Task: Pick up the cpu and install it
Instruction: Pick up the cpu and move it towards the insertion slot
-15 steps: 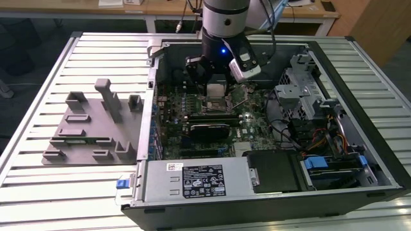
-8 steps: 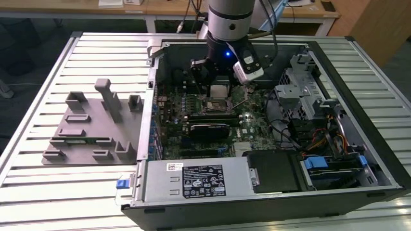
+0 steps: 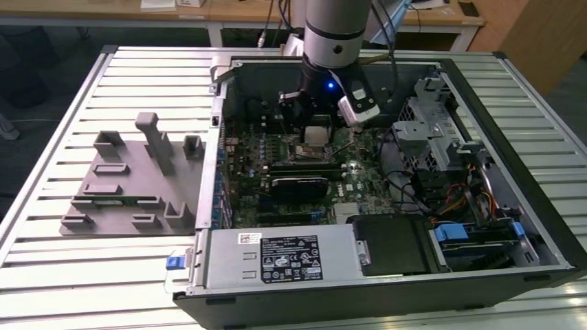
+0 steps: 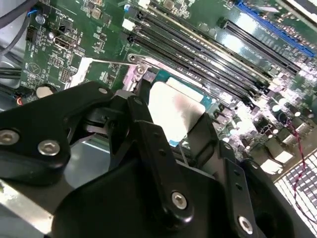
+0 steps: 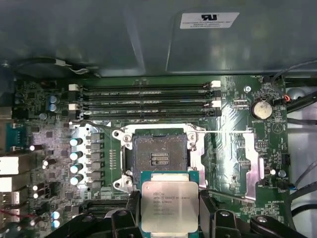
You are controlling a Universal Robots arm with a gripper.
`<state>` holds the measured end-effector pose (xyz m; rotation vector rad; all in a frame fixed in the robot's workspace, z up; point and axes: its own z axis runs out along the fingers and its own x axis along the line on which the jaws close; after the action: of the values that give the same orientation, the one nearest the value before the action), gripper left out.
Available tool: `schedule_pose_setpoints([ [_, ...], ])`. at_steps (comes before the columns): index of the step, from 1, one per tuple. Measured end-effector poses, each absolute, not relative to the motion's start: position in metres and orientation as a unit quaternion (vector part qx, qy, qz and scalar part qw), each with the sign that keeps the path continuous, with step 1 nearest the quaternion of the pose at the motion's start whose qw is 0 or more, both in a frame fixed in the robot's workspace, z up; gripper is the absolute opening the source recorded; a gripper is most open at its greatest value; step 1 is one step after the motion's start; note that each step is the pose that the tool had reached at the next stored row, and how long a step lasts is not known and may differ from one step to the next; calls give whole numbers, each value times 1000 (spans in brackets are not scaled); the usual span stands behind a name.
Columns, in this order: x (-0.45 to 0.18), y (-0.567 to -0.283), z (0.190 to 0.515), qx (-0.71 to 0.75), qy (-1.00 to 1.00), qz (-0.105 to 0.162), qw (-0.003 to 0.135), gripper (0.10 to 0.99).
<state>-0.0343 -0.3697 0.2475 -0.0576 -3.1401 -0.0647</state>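
Grip: two fingers (image 5: 207, 212) on one cpu (image 5: 170, 206); one socket (image 5: 161, 153), four memory slots (image 5: 148, 100).

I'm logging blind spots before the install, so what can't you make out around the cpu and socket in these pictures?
1. Underside of the cpu: faces away from both wrist views.
2. Height of the cpu above the socket: in the second wrist view the fingers cover its near edge.
3. Socket pins: too small in the first wrist view.
4. Alignment of cpu and socket in the exterior view: too small, and the arm overhangs them.
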Motion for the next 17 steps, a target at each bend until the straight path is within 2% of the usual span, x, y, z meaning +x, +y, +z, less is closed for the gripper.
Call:
schedule_pose_setpoints([
  [4,-34,-370,255,-18,-1000,-21,0,545],
  [17,-37,-358,248,-18,-1000,-20,-3,545],
])
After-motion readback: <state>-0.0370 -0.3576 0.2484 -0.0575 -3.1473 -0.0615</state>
